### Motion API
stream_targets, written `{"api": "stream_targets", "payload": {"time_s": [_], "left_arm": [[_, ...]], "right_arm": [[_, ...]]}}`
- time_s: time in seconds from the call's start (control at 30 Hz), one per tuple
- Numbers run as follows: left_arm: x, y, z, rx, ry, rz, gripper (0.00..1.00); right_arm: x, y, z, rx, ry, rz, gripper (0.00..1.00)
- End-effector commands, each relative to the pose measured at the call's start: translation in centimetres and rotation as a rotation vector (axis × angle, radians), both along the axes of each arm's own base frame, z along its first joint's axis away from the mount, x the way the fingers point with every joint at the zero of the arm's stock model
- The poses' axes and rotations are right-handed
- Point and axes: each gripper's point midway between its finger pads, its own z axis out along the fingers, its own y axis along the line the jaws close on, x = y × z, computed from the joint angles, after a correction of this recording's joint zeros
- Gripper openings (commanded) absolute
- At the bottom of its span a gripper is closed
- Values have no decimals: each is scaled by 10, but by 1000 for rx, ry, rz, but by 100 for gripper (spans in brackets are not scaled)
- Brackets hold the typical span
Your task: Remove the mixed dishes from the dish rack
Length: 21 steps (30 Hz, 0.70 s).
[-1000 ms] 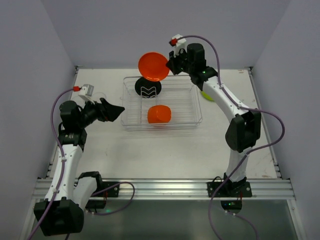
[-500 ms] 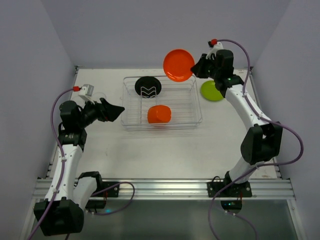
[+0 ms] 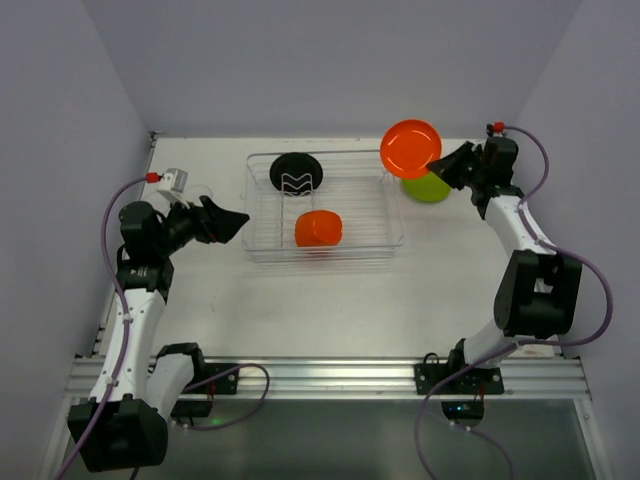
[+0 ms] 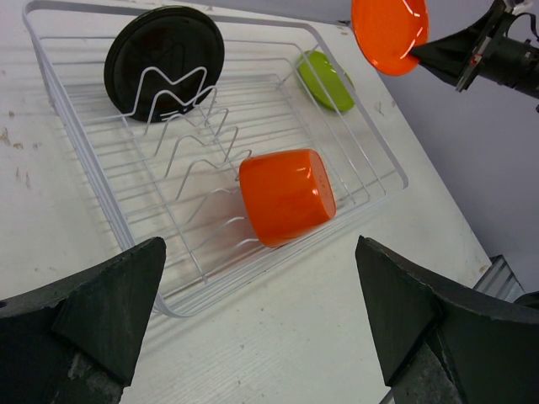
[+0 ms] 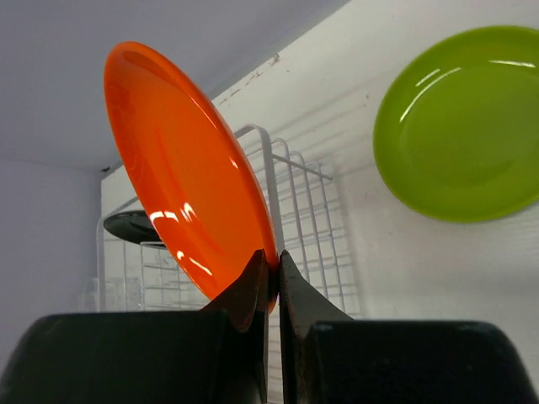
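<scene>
The dish rack (image 3: 392,236) is a clear wire basket at the table's back middle. In it a black plate (image 3: 296,172) stands in the wire slots and an orange cup (image 3: 318,228) lies on its side. My right gripper (image 3: 441,163) is shut on the rim of an orange plate (image 3: 410,147) and holds it in the air past the rack's right end, over the lime green plate (image 3: 429,187) that lies on the table. My left gripper (image 3: 232,223) is open and empty, left of the rack. In the right wrist view the orange plate (image 5: 187,177) is pinched at its rim.
Two clear glass cups (image 3: 200,192) stand faintly by the left arm near the table's left edge. Grey walls close in the table on three sides. An aluminium rail (image 3: 330,375) runs along the near edge.
My right gripper has carried the orange plate from above the rack's back edge to the right, out over the lime green plate. The left arm has not moved.
</scene>
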Motion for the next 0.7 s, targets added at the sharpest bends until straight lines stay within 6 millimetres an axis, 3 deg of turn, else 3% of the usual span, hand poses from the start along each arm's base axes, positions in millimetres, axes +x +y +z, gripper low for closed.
{"api": "stream_targets", "payload": {"time_s": [0.0, 0.33, 0.53, 0.67], "left_arm": [[0, -1, 7, -5, -38, -10, 100], [0, -1, 7, -5, -38, -10, 100], [0, -1, 7, -6, -36, -9, 100], [0, -1, 7, -6, -36, -10, 100]], "right_arm": [[-2, -10, 31, 162, -97, -10, 0], [9, -49, -11, 256, -32, -102, 0], [23, -59, -41, 292, 27, -154, 0], [31, -65, -51, 303, 38, -179, 0]]}}
